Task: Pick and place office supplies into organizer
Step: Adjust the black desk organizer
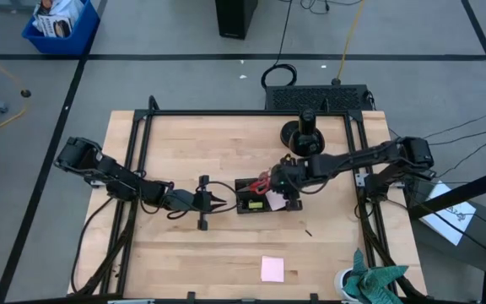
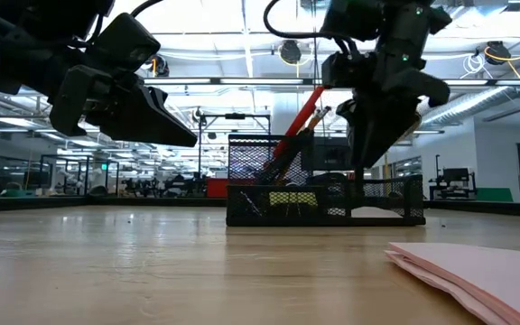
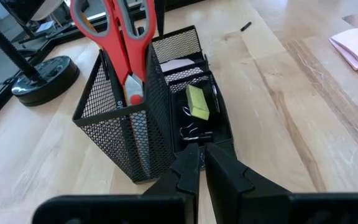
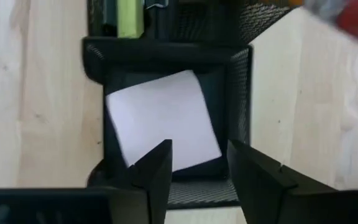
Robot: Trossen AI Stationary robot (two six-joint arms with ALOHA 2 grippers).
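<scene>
The organizer point(image 1: 256, 198), a black mesh tray with a tall cup, stands mid-table. Red-handled scissors point(image 3: 126, 43) and an orange pencil point(image 3: 81, 17) stand in the cup. A yellow-green eraser point(image 3: 197, 102) and binder clips point(image 3: 191, 132) lie in the low compartments. A pale sticky-note pad point(image 4: 163, 121) lies askew in the end compartment. My right gripper point(image 4: 199, 168) hovers open just above that pad, pointing down, touching nothing. My left gripper point(image 3: 202, 168) is shut, a little to the left of the organizer and apart from it.
A second pink sticky pad point(image 1: 272, 268) lies near the table's front edge. A small dark item point(image 1: 309, 232) lies right of the organizer. A round black stand point(image 1: 304, 131) sits at the back, and a teal cloth point(image 1: 376, 283) at the front right corner.
</scene>
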